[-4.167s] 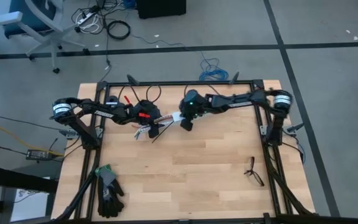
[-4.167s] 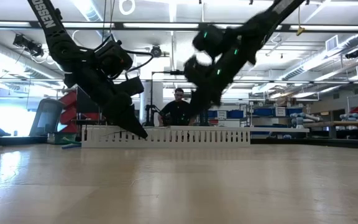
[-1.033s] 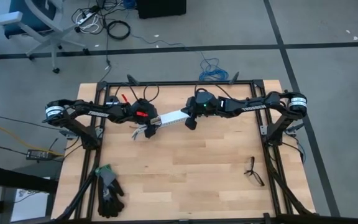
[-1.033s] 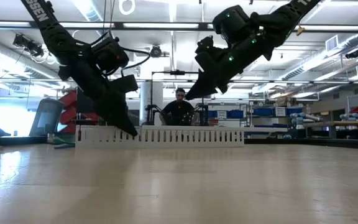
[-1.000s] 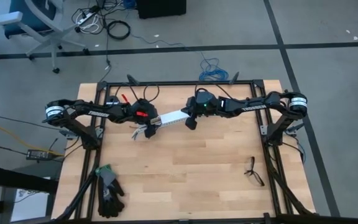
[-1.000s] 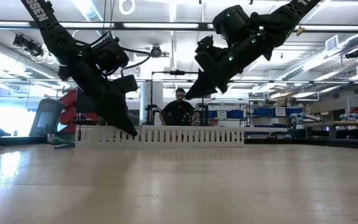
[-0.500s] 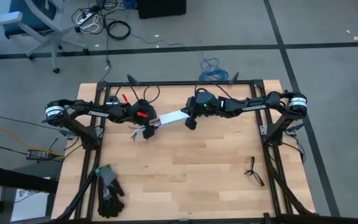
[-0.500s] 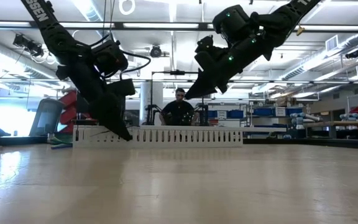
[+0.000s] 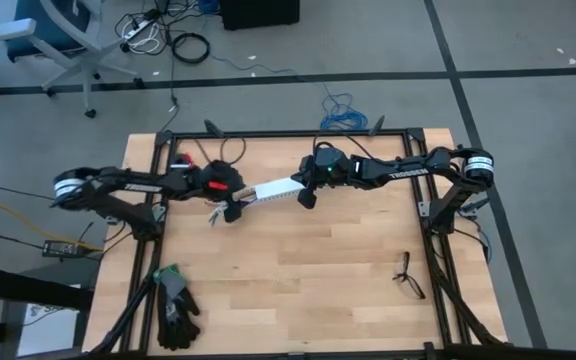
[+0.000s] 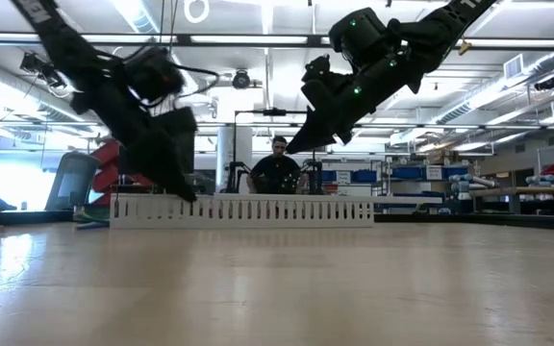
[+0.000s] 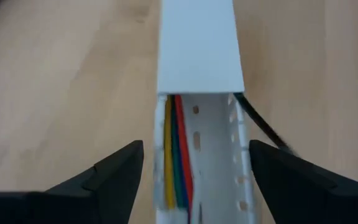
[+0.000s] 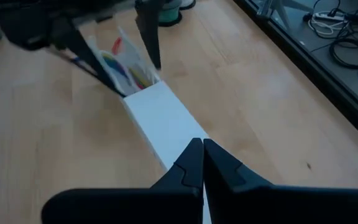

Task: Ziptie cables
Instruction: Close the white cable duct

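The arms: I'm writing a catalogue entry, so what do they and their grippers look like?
Both arms are dark, slender and jointed. Each has a white-banded joint at its base. The left arm has a red patch near its wrist, the right arm white lettering and a green light. Each gripper, left and right, ends in two dark, tapering, pointed fingers.

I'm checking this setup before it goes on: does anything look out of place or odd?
The white slotted duct is half uncovered: its lid stops partway, so the coloured wires lie exposed between the left gripper's open fingers. A black strip sticks out sideways through the duct's wall.
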You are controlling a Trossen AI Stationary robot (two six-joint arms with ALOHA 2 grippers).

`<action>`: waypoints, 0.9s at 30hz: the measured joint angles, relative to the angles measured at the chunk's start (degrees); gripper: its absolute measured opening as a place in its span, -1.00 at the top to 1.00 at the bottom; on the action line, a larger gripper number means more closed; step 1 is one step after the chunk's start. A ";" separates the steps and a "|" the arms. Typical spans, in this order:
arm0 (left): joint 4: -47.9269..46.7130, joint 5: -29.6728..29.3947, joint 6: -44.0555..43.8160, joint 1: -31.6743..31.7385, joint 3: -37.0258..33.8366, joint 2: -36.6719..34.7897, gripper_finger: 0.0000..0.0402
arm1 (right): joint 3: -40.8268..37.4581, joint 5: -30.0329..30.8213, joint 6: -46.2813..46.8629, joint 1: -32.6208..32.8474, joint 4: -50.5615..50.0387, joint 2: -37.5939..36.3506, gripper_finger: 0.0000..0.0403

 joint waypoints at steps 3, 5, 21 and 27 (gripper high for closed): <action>3.90 -0.91 -2.49 0.04 -4.60 -6.42 -0.49 | 0.00 0.00 -0.02 -0.01 -0.20 0.00 1.00; 8.15 -0.88 -4.36 -0.01 -7.91 -10.05 -0.49 | 0.00 0.00 -0.02 0.01 -0.22 0.00 1.00; 21.76 -0.18 -1.64 -0.15 -15.89 -6.54 -0.49 | 0.02 -0.04 0.92 0.50 0.50 0.04 1.00; 24.14 0.46 0.14 -0.15 -15.89 -3.00 -0.49 | 0.02 -0.04 1.11 0.56 0.50 0.04 1.00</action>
